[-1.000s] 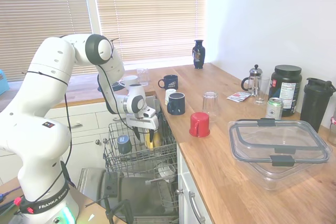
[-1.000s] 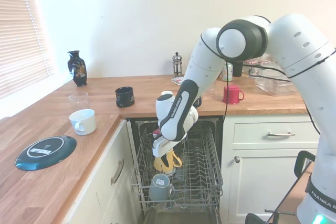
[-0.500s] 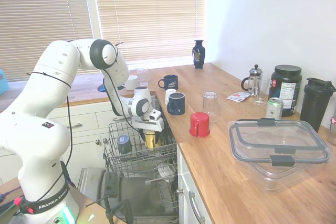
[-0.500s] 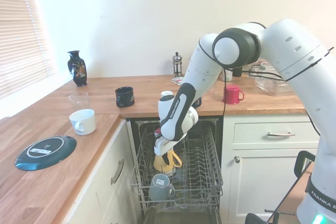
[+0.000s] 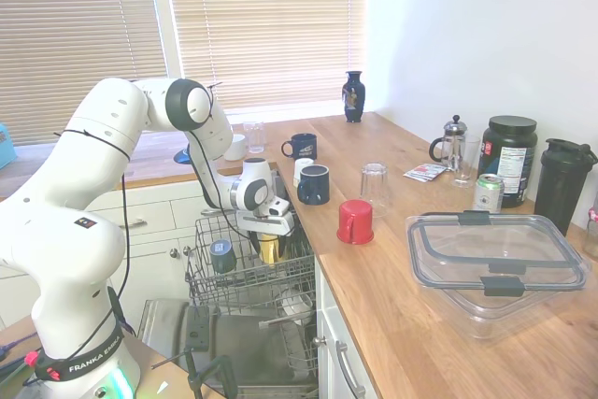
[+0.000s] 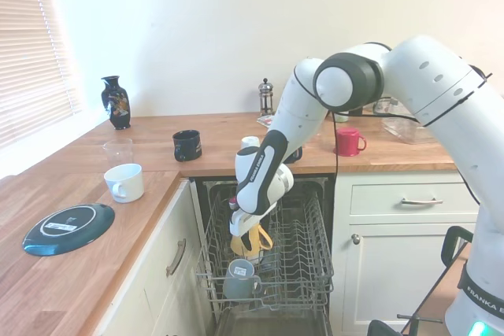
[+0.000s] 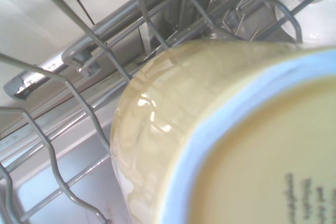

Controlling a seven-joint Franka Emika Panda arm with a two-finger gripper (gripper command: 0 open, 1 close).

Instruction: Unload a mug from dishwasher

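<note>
The gripper (image 6: 241, 224) hangs right on top of the yellow mug (image 6: 251, 243), which sits upside down in the dishwasher's wire rack (image 6: 303, 253); I cannot tell whether its fingers have clamped it.

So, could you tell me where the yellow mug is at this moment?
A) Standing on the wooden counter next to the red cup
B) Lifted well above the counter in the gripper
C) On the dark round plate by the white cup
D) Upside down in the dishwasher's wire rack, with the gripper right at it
D: the yellow mug sits base-up in the dishwasher rack, directly under the gripper, and the wrist view shows its base among the rack wires.
</note>
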